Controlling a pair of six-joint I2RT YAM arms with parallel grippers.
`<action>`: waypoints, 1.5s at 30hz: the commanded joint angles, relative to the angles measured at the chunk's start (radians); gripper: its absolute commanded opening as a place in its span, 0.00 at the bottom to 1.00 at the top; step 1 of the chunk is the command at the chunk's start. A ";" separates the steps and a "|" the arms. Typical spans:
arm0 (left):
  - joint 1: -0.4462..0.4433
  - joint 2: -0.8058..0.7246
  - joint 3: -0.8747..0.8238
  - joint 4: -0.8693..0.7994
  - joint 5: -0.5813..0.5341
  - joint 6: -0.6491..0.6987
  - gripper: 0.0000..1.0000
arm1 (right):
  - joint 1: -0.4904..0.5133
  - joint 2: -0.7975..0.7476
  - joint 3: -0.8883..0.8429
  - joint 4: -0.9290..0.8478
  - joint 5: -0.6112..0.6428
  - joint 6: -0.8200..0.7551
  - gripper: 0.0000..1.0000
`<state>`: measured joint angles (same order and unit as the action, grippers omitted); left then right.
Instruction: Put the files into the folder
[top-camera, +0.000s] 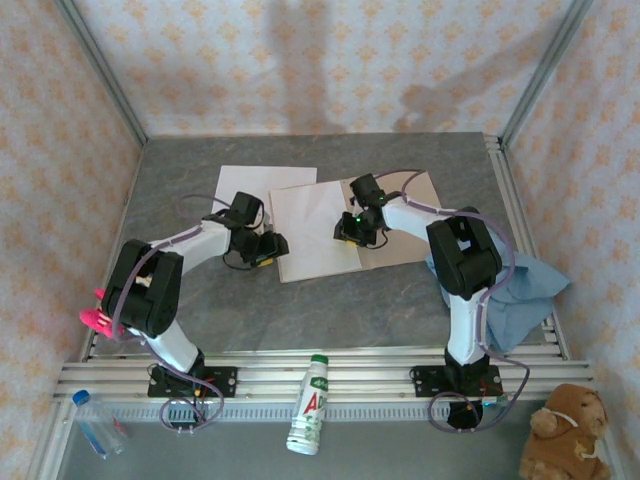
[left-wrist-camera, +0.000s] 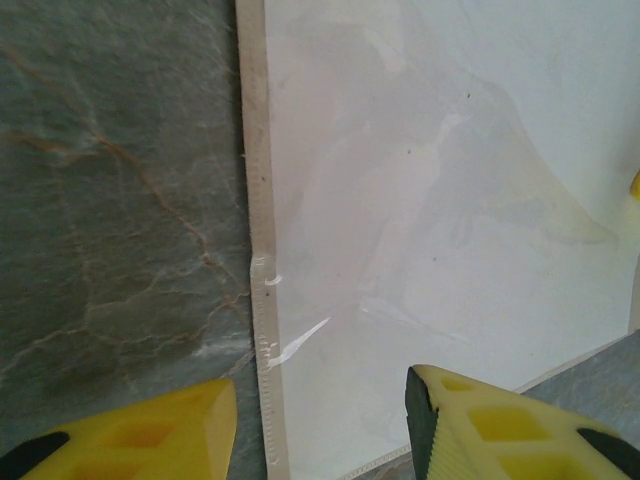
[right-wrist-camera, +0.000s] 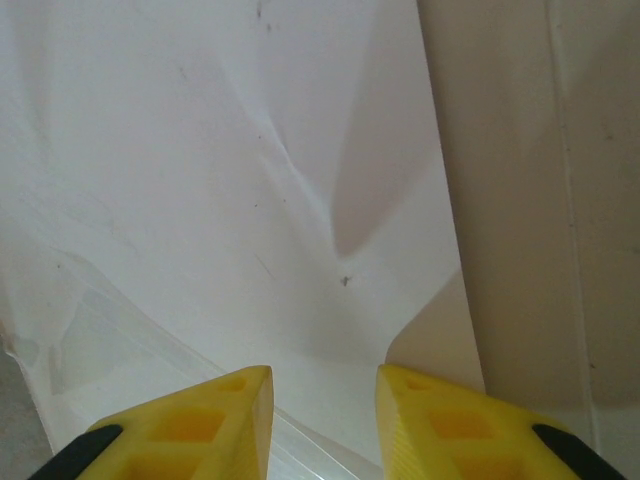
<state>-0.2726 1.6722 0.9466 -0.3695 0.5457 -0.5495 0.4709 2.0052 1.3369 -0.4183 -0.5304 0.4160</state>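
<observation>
The tan folder (top-camera: 410, 215) lies open in the middle of the table, its left half covered by a white file (top-camera: 310, 230). A second white file (top-camera: 240, 183) lies flat on the table behind the folder's left corner. My left gripper (top-camera: 270, 248) hovers at the folder's left edge. Its yellow fingers (left-wrist-camera: 480, 425) stand open, straddling the pale folder border (left-wrist-camera: 256, 200) and the sheet (left-wrist-camera: 450, 180). My right gripper (top-camera: 355, 230) is over the folder's middle. Its jaws are apart above the slightly buckled sheet (right-wrist-camera: 230, 170), with the tan inner face (right-wrist-camera: 530, 200) to the right.
A light blue cloth (top-camera: 520, 285) lies bunched at the right by the right arm's base. A white bottle (top-camera: 310, 405), a clear water bottle (top-camera: 95, 420) and a teddy bear (top-camera: 565, 440) lie along the near rail. A pink object (top-camera: 95, 316) sits near the left arm.
</observation>
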 joint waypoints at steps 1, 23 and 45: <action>-0.008 0.017 -0.016 0.044 0.020 -0.020 0.49 | 0.011 -0.024 -0.018 -0.009 0.029 0.021 0.33; -0.011 0.064 -0.026 0.075 0.017 -0.020 0.44 | 0.028 -0.034 -0.067 0.096 -0.037 0.110 0.33; -0.007 0.036 0.049 -0.061 -0.058 0.051 0.44 | 0.026 -0.157 0.080 -0.189 0.145 -0.072 0.37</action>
<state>-0.2779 1.7218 0.9569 -0.3607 0.5354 -0.5388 0.4969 1.9091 1.3830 -0.5350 -0.4362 0.4023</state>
